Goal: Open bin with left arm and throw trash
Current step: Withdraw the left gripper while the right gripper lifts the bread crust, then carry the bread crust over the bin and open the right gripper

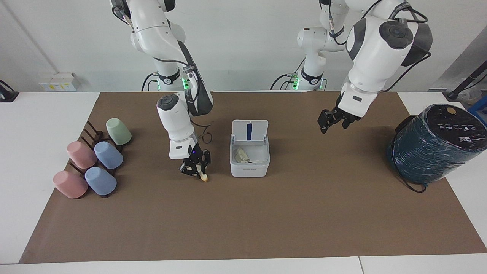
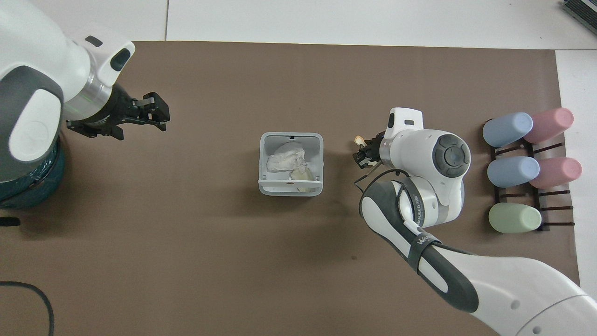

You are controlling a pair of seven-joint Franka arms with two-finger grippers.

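The bin (image 1: pixel 249 160) sits in the middle of the brown mat (image 1: pixel 266 228) with its lid (image 1: pixel 250 131) standing up. A white tissue (image 2: pixel 285 157) and a paper wad (image 2: pixel 302 174) lie inside it. Beside the bin, toward the right arm's end of the table, the right gripper (image 1: pixel 198 172) pinches the tan wedge (image 1: pixel 204 177) down at the mat. The left gripper (image 1: pixel 335 121) hangs in the air over the bare mat between the bin and the big teal cylinder (image 1: pixel 433 144), its fingers spread apart and holding nothing. The pastel cups (image 1: pixel 95 161) lie on a rack at the right arm's end.

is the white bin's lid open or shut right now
Open: the bin has its lid standing upright, and crumpled trash shows inside.
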